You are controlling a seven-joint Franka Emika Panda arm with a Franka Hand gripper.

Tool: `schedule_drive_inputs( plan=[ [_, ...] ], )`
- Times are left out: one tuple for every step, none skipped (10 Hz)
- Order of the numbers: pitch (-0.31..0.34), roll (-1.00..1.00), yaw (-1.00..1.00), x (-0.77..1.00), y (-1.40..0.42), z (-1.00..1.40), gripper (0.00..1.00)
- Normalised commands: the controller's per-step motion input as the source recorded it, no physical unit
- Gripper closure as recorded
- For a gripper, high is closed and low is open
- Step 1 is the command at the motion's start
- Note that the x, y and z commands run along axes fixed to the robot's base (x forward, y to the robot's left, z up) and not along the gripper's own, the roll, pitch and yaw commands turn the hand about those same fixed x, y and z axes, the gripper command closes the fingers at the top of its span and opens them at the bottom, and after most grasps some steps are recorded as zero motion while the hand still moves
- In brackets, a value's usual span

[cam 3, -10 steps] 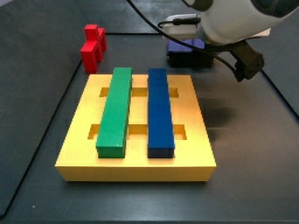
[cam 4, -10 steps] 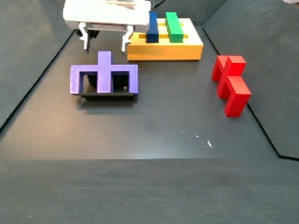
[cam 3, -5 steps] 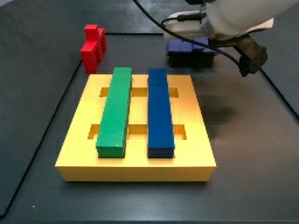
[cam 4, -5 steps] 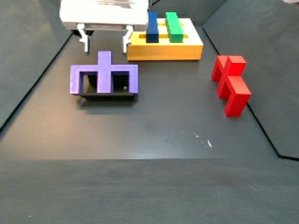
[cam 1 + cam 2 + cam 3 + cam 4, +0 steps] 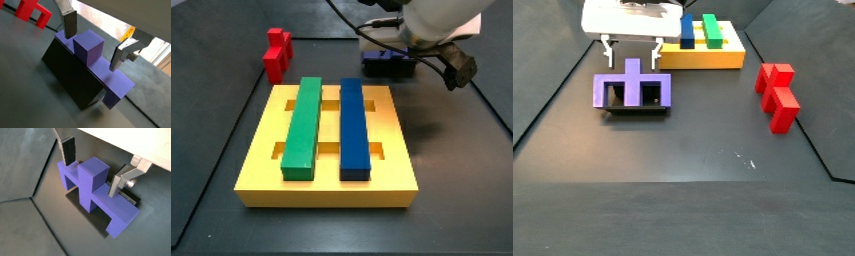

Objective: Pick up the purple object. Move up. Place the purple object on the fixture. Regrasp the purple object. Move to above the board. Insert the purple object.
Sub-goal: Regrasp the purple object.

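Note:
The purple object [image 5: 633,92] lies across the black fixture [image 5: 636,111], legs pointing down. In both wrist views my gripper [image 5: 95,42] [image 5: 93,168] is open, one finger on each side of the middle prong, with a gap between each pad and the prong. A side view shows the gripper [image 5: 631,47] hanging just above the purple object. In the other direction the purple object [image 5: 385,58] and fixture [image 5: 389,71] sit behind the board, partly hidden by the arm, with one dark finger [image 5: 456,70] showing.
The yellow board carries a long green bar [image 5: 301,125] and a long blue bar [image 5: 353,125]. A red stepped block [image 5: 778,95] [image 5: 277,52] stands on the dark floor away from the fixture. Cables trail behind the arm.
The gripper has barely shifted above the purple object. Its jaws stay open and the purple object has not moved on the fixture.

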Motion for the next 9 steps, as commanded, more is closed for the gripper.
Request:
schedule_drive_inputs(
  plan=[
    [-0.023, -0.03, -0.09, 0.0, 0.02, -0.05, 0.0],
    [0.0, 0.0, -0.13, 0.0, 0.0, -0.03, 0.0],
    [0.0, 0.0, -0.14, 0.0, 0.0, -0.1, 0.0],
    [0.0, 0.0, -0.12, 0.0, 0.0, -0.02, 0.0],
    [0.0, 0.0, 0.0, 0.0, 0.0, 0.0, 0.0],
    [0.0, 0.0, 0.0, 0.0, 0.0, 0.0, 1.0],
    [0.0, 0.0, 0.0, 0.0, 0.0, 0.0, 1.0],
    [0.0, 0.0, 0.0, 0.0, 0.0, 0.0, 1.0],
    [0.0, 0.0, 0.0, 0.0, 0.0, 0.0, 1.0]
  ],
)
